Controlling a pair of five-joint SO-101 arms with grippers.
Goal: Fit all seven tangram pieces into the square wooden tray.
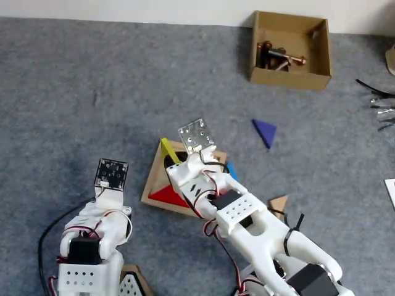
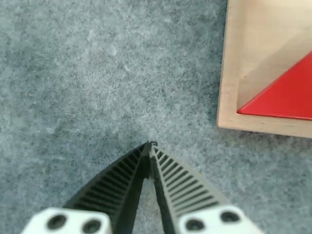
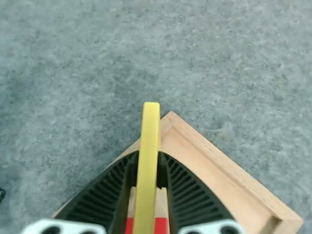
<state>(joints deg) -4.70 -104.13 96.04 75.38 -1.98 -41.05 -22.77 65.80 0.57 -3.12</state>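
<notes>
my worry here is the yellow piece [image 3: 148, 131]: it stands on edge in the right hand [image 3: 146, 158], directly over a corner of the wooden tray [image 3: 219, 161]. if i let go like this, i judge it could land on the rim and tip out onto the counter [image 1: 92, 74], or wedge upright against the red triangle [image 2: 287, 95] lying in the tray below the hand. it needs laying flat first, and the thin edge gives little to hold, so a twist could let it slip. the purple triangle [image 1: 265, 131] lies well apart, out beyond the hand, and will want a long reach later.

the right hand is clamped on the yellow piece. its two sides are parted only by the piece's thickness, and the piece sticks out past the tips. the left hand [image 2: 148, 146] is pressed together and holds nothing. it hangs over bare grey counter, with the tray's outer wall off to one side and apart from it.
</notes>
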